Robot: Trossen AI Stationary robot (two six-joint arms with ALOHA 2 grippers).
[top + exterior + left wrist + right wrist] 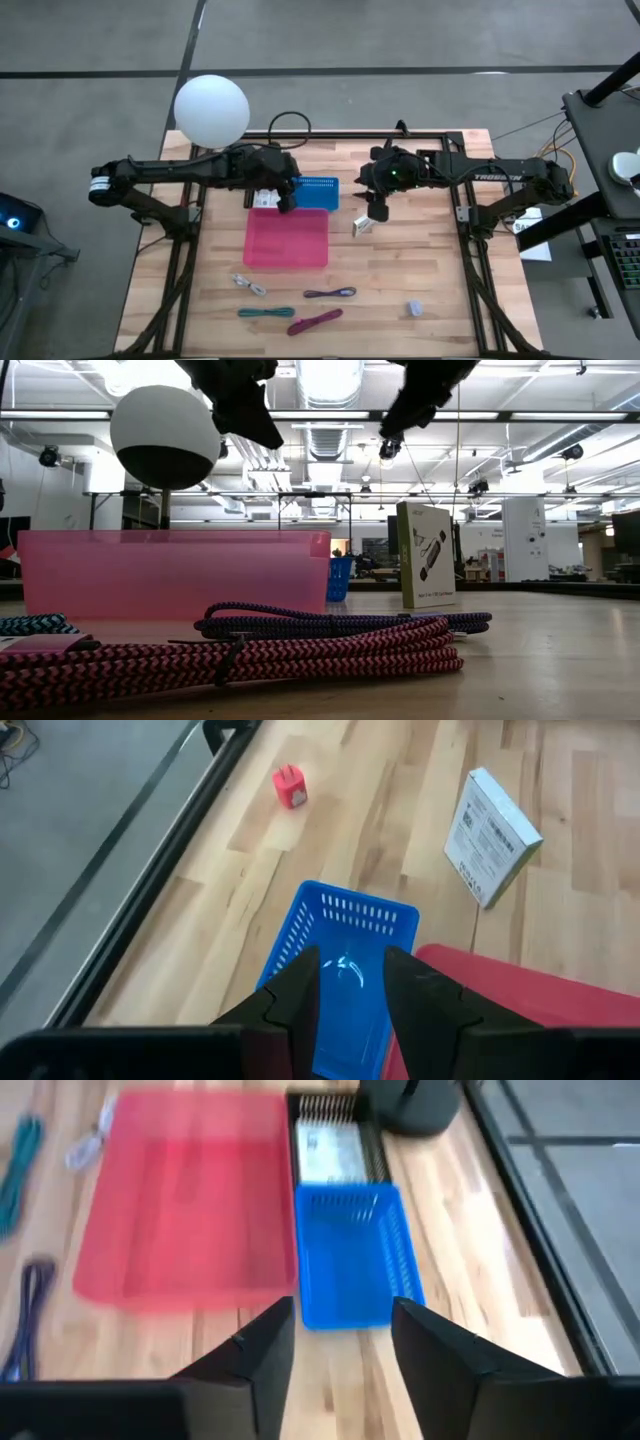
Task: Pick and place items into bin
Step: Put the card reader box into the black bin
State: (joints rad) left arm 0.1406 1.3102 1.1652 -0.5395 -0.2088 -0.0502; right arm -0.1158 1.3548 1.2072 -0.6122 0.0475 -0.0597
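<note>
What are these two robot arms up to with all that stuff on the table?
They are sorting loose items into bins. Both grippers are open and empty: the left gripper hovers over the small blue basket beside the pink bin, and the right gripper hangs above the whitish boxed item. The pink bin looks empty. Several cords and a grey-blue lump lie on the table, not yet picked up.

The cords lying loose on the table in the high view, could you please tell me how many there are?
4, all in front of the pink bin: white cord, purple cord, teal cord, magenta cord. None appears hidden.
</note>
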